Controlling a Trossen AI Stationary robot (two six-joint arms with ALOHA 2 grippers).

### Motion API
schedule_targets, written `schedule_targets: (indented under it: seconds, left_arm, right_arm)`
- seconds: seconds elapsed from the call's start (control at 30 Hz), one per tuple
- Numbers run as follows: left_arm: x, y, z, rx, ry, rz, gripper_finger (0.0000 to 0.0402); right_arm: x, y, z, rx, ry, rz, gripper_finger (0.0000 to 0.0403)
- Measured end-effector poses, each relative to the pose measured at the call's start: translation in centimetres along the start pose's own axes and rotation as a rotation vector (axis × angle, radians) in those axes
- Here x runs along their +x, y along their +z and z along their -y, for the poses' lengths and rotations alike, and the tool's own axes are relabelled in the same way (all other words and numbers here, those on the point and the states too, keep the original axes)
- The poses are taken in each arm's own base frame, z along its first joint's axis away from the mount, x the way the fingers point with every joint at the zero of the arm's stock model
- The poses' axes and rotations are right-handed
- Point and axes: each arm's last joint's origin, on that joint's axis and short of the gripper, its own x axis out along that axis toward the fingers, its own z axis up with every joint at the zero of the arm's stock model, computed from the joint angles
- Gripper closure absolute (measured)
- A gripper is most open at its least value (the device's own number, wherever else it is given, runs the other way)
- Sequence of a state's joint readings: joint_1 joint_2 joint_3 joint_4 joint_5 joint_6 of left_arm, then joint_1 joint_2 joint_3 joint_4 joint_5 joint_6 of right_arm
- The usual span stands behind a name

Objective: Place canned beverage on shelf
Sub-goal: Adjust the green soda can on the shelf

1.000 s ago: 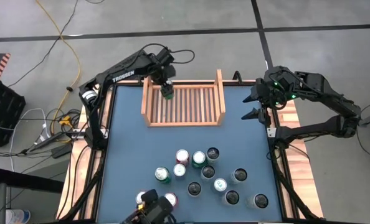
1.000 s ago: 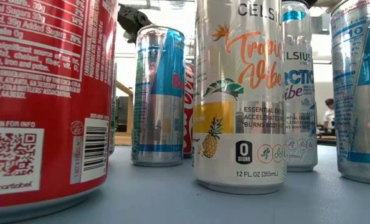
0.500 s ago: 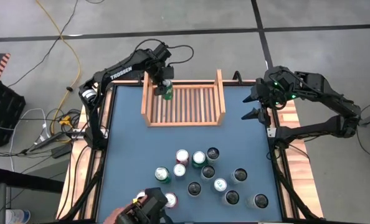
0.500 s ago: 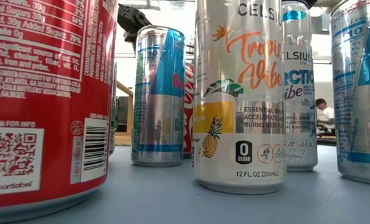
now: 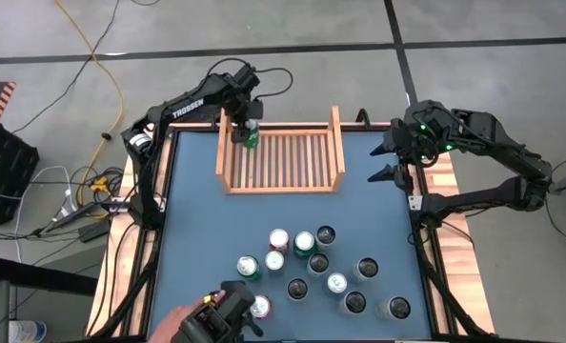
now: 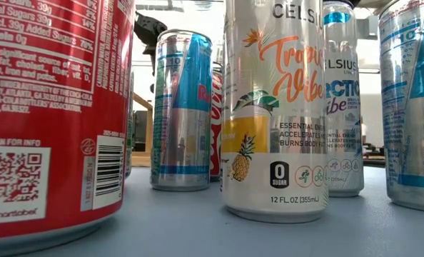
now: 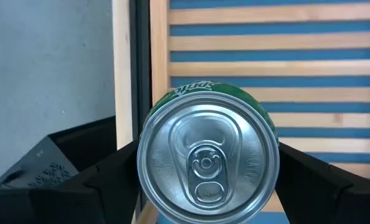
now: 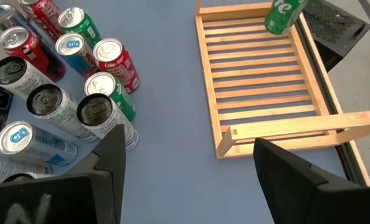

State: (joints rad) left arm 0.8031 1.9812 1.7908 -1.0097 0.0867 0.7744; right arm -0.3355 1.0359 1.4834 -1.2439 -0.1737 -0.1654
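A green soda can (image 5: 251, 135) hangs at the far left corner of the light-wood slatted shelf (image 5: 283, 188), with my left gripper (image 5: 249, 126) shut on it. The left wrist view looks down on the can's silver top (image 7: 207, 165), with the slats (image 7: 266, 37) behind it. In the right wrist view the can (image 8: 283, 15) leans a little over that corner; I cannot tell whether its base touches the slats. My right gripper (image 5: 388, 164) stands open above the table's right edge, holding nothing. My left gripper pinches the green can between its two fingers, one on each side of the can's upper wall just below the top rim (image 7: 142, 163). The fingers (image 7: 104, 180) come steeply from above. The can stays nearly upright, top toward the wrist, over the shelf's far left corner.
Several cans stand in a cluster (image 5: 312, 272) on the blue mat near the table's front; in the low view they fill the picture, a red one (image 6: 48, 121) nearest. A person's hand with a dark device (image 5: 216, 319) is at the near edge. The rest of the shelf holds nothing.
My left gripper has carried the green can a little toward the shelf's far left corner and has rolled about its own axis, staying shut on the can. At the near edge a person's hand with the dark device has come farther into view.
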Motion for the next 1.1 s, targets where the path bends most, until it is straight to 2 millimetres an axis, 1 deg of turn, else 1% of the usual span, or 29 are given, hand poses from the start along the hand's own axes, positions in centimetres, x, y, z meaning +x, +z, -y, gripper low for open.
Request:
schedule_targets:
  seconds: [0.2, 0.33, 0.47, 0.57, 0.8, 0.97, 1.1]
  left_arm:
    - [0.1, 0.0, -0.1, -0.006, -0.008, 0.007, 0.0116]
    - [0.8, -0.2, -0.2, -0.019, -0.010, -0.016, 0.0116]
    - [2.0, -0.3, -0.4, -0.035, -0.015, -0.050, 0.0116]
    - [2.2, -0.4, -0.5, -0.040, -0.012, -0.051, 0.0116]
    - [2.3, -0.5, -0.7, -0.062, -0.002, -0.058, 0.0116]
    - [2.3, -0.9, -0.9, -0.093, -0.006, -0.072, 0.0104]
    - [2.3, -0.9, -0.8, -0.099, -0.006, -0.081, 0.0107]
  right_arm:
    - [0.0, 0.0, 0.1, -0.003, -0.021, -0.004, 0.0142]
    - [0.0, 0.0, 0.1, -0.008, -0.021, -0.004, 0.0142]
    - [0.0, 0.0, 0.1, -0.011, -0.021, -0.004, 0.0142]
    - [0.0, 0.0, 0.1, -0.011, -0.021, -0.005, 0.0142]
    - [0.0, 0.0, 0.1, -0.010, -0.021, -0.005, 0.0142]
    - [0.0, -0.1, 0.1, -0.010, -0.021, -0.008, 0.0142]
    - [0.0, -0.1, 0.1, -0.014, -0.021, -0.008, 0.0142]
